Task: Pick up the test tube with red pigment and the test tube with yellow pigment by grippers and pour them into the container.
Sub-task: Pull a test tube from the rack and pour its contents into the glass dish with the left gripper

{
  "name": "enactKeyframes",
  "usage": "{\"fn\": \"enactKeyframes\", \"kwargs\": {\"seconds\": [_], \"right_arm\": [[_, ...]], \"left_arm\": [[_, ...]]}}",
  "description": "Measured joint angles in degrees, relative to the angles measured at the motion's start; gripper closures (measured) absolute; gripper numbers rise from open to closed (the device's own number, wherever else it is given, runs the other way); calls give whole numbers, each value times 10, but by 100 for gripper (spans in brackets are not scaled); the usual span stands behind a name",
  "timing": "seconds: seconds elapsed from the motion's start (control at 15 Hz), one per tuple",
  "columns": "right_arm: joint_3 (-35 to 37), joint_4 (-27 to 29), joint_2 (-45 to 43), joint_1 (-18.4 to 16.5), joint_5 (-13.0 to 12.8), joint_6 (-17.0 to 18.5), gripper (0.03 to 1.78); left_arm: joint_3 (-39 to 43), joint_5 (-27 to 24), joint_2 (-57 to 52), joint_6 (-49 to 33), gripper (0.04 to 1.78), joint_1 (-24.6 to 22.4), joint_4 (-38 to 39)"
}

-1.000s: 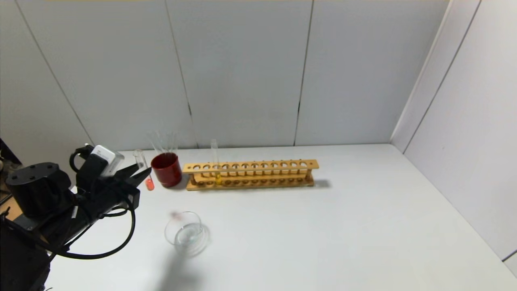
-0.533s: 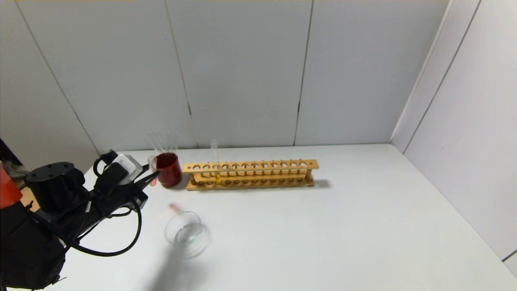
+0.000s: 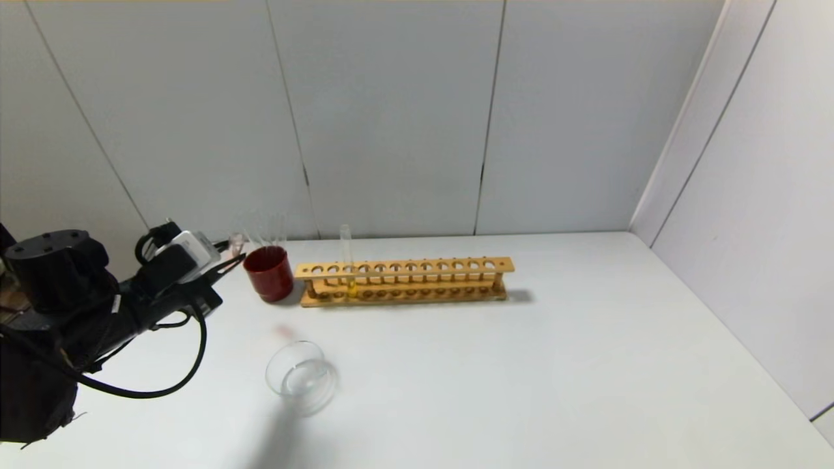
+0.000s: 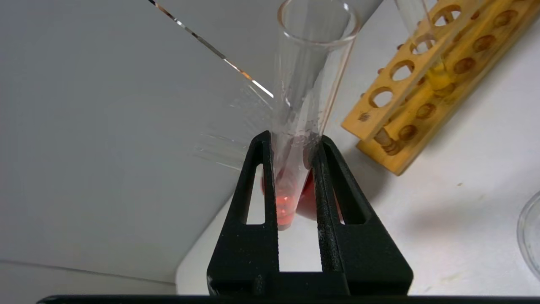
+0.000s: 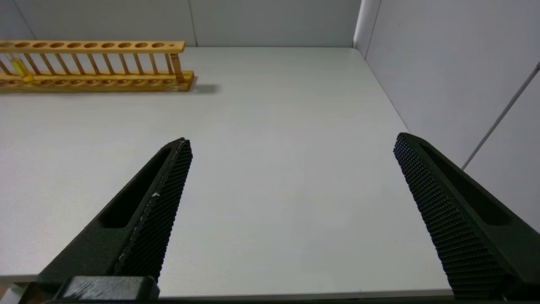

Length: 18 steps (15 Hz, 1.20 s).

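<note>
My left gripper (image 3: 231,258) (image 4: 291,141) is shut on the test tube with red pigment (image 4: 300,109), held in the air just left of the dark red cup. A little red-orange liquid sits at the tube's round end between the fingers. In the head view only the tube's clear end (image 3: 236,243) shows. The test tube with yellow pigment (image 3: 347,260) (image 4: 438,71) (image 5: 19,67) stands upright in the wooden rack. The container (image 3: 301,378), a low clear glass dish, sits on the table nearer me than the cup; its rim shows in the left wrist view (image 4: 532,236). My right gripper (image 5: 291,141) is open and empty over the table's near right edge.
A dark red cup (image 3: 268,273) holding clear uncoloured tubes (image 3: 264,228) stands left of the long wooden rack (image 3: 404,280) (image 4: 422,84) (image 5: 93,80) at the back. Grey walls close the back and right sides of the white table (image 3: 521,378).
My left gripper, still holding the red tube, has risen and moved back beside the cup's rim. The tube's red end has gone behind the fingers in the head view.
</note>
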State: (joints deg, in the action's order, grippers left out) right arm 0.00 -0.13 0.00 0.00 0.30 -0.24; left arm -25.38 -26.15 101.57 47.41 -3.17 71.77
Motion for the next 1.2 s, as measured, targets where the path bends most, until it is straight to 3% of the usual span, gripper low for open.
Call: {"fn": "enactKeyframes", "kwargs": {"seconds": [0.27,0.8,1.2], "right_arm": [[0,0,0,0,0,0,6],[0,0,0,0,0,0,6],[0,0,0,0,0,0,6]], "left_arm": [[-69,3,-86,77,151,-8,-215],[-71,7,-121,230,151,-9,-302],[-42,9,-133,319,151,-9,-305]]}}
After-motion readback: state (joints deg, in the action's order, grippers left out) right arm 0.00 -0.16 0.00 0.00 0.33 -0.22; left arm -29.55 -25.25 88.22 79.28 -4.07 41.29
